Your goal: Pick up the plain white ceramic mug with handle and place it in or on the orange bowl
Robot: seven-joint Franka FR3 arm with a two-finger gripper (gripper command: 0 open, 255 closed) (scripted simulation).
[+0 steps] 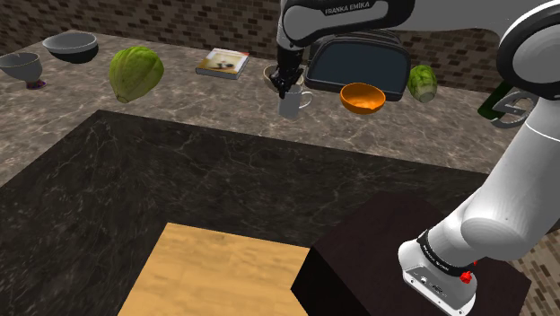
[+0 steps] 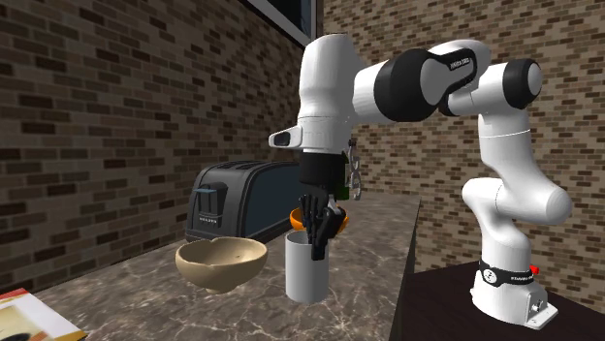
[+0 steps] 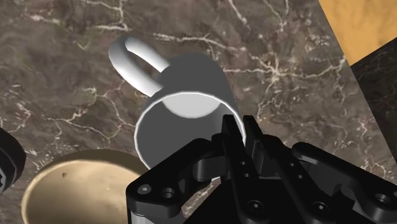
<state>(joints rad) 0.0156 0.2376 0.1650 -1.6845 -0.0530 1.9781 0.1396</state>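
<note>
Shoulder view, left to right along the marble countertop (image 1: pixel 179 112): a green cabbage (image 1: pixel 136 72), a book (image 1: pixel 223 63), then the white mug (image 1: pixel 292 105). The mug stands upright on the counter, handle turned toward the orange bowl (image 1: pixel 363 97). That bowl sits near the mug, not touching it, in front of the black toaster (image 1: pixel 359 58). The gripper (image 1: pixel 285 88) reaches down onto the mug's mouth. In the wrist view its fingers (image 3: pixel 230 137) pinch the rim, one inside and one outside. A tan bowl (image 2: pixel 221 262) sits just beside the mug.
</note>
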